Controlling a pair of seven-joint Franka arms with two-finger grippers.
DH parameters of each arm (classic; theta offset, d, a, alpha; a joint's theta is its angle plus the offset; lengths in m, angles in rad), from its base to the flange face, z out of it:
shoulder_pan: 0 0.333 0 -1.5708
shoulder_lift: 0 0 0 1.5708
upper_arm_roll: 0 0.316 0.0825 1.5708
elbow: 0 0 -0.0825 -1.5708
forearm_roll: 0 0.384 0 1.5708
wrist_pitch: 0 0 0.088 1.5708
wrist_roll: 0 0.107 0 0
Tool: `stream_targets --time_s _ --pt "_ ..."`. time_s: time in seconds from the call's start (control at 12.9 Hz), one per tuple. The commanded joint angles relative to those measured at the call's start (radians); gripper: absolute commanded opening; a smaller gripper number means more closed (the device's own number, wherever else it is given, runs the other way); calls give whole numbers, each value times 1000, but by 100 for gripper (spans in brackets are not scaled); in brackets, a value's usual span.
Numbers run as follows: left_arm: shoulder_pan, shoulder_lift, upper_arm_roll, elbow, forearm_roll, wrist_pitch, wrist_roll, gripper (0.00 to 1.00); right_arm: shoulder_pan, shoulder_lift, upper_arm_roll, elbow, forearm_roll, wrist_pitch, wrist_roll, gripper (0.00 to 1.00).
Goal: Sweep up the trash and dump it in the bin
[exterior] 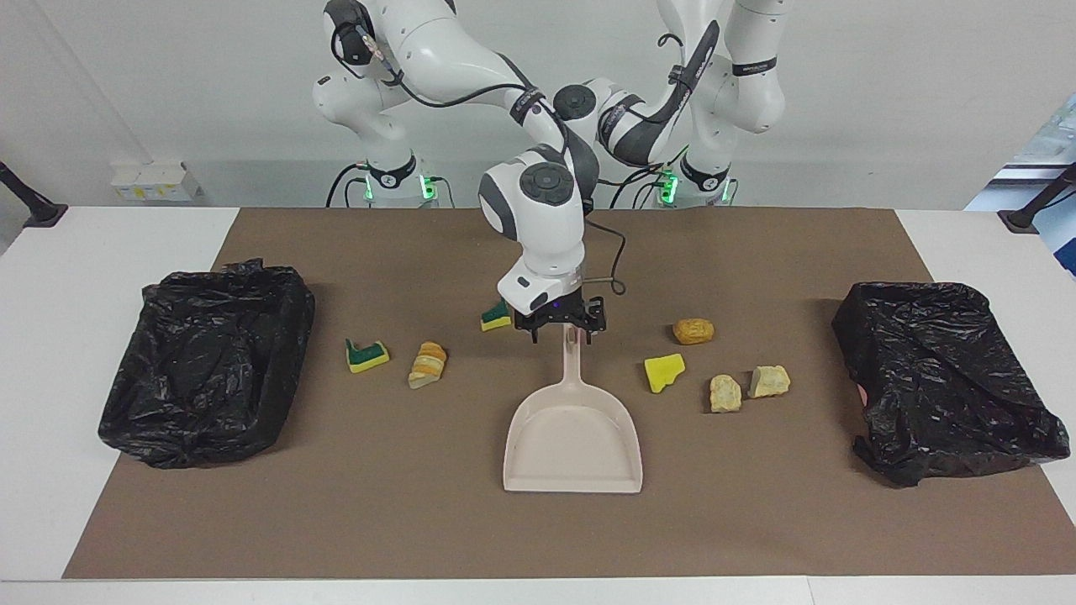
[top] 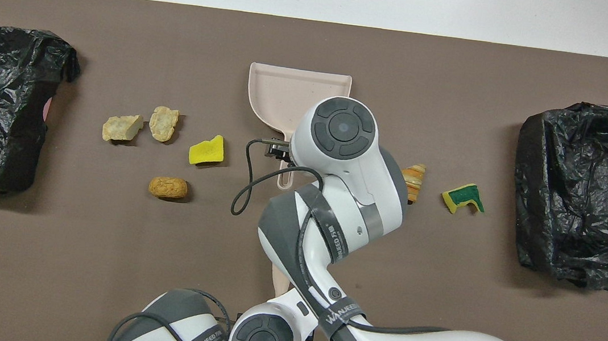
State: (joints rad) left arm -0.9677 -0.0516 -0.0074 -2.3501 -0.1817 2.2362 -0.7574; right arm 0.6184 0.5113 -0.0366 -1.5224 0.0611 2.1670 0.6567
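Trash lies scattered on the brown mat (exterior: 756, 521) to both sides of the beige dustpan (exterior: 573, 445). Toward the left arm's end: an orange bread chunk (exterior: 693, 331), a yellow sponge bit (exterior: 664, 372), and two tan chunks (exterior: 725, 393) (exterior: 770, 381) side by side. Toward the right arm's end: a green-backed sponge bit (exterior: 496, 318) just beside the right arm's wrist, a sliced bread-like piece (exterior: 428, 365), and a green-and-yellow sponge scrap (exterior: 366, 355). All seven rest on the mat; none is in the dustpan or in either bin.

The dustpan lies flat, pan mouth away from the robots, handle pointing toward them.

Right gripper (exterior: 561, 329): still well above the dustpan handle, fingers spread apart, not clamped.

Left gripper: closed. What it is closed on is the brush. A beige brush handle (top: 279, 279) shows only as a sliver by the left wrist.

Two bins lined with black bags stand at the mat's ends, one (exterior: 946, 378) at the left arm's end, one (exterior: 206, 361) at the right arm's.
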Motion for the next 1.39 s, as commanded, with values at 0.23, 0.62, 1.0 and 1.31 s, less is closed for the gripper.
stream_targets --time_s 0.23,0.62,1.0,1.31 --pt "105 -56 20 69 -13 -215 26 0 4 13 -3 -27 -4 72 21 99" --pt "225 -155 24 68 51 -326 36 0 1 7 -3 -51 -3 99 6 72" --pt "407 -153 29 84 194 -356 171 0 6 -8 -3 -81 -4 96 -23 31" --pt "613 -79 29 161 292 -340 421 0 1 -10 -5 -79 -6 67 -90 0"
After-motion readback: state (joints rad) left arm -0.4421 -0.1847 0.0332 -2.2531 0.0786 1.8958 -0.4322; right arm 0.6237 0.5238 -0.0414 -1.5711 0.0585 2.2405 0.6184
